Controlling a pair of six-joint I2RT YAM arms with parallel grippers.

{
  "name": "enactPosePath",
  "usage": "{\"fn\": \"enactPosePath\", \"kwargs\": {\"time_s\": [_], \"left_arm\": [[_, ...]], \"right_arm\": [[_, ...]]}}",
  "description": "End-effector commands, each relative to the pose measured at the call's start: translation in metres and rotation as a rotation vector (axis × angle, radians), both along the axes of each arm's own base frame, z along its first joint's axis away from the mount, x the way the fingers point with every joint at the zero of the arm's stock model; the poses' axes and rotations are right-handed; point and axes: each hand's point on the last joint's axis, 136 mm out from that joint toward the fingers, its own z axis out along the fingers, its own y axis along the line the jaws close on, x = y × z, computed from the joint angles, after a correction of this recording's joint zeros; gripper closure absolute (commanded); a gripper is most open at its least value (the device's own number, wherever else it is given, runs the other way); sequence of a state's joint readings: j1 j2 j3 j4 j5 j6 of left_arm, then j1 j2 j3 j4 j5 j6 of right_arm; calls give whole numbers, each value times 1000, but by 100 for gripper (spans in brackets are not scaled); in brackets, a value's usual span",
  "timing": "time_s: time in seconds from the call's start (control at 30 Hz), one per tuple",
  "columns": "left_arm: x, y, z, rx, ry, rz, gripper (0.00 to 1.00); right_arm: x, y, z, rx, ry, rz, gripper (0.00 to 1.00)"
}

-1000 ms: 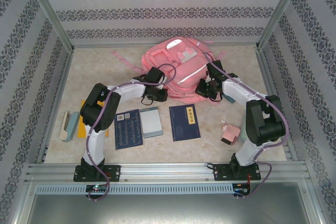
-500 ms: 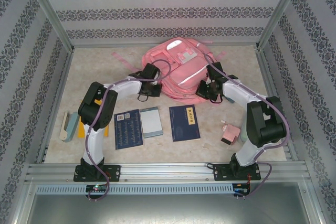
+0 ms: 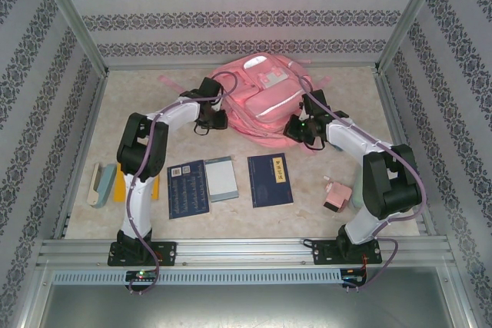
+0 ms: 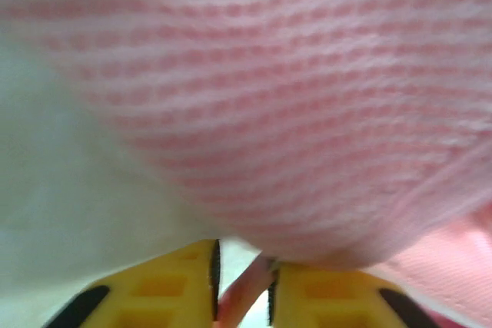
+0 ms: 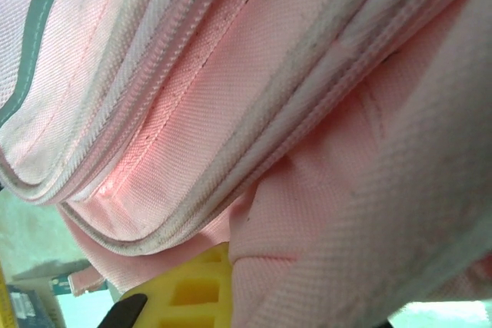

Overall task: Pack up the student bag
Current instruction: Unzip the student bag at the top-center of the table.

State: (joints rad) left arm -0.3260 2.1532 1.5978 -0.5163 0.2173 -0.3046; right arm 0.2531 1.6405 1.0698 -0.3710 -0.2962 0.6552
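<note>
The student bag is a large pink backpack lying flat at the back middle of the table, with a pale stripe and white patches on top. My left gripper is at its left edge. In the left wrist view its yellow fingers are nearly closed on a thin pink strip of the bag, with pink mesh fabric close above. My right gripper is at the bag's near right edge. There one yellow finger presses a fold of pink fabric below the zip seams, and the other finger is hidden.
On the near table lie a dark blue book, a grey-blue notebook and another dark blue book. A small pink box sits at the right. A pale case and a yellow item lie at the left. Metal frame posts border the table.
My left gripper has moved away and to the left along the bag's edge. The bag's body has stayed about where it was, but its near edge is drawn out. My right gripper has barely moved.
</note>
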Motion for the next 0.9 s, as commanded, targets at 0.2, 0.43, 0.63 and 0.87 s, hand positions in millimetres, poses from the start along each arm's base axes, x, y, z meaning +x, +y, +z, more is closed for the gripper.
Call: {"fn": "enactPosePath", "kwargs": {"time_s": [0.2,0.43,0.63,0.87], "left_arm": [[-23,51,37,-36,-20,161,47],[-49,39,75,-74,-58,116,34],[-50,28,82,-75,-76,82,33],[-11,-8,104,-67,-128,17,34]], "right_arm": [[-15,-25,3,-110,17,-57,50],[-24,-30,12,-101,-23,-85,42],[-32,-36,8,-122,-35,-109,39],[-36,-29,3,-109,-24,-103,40]]}}
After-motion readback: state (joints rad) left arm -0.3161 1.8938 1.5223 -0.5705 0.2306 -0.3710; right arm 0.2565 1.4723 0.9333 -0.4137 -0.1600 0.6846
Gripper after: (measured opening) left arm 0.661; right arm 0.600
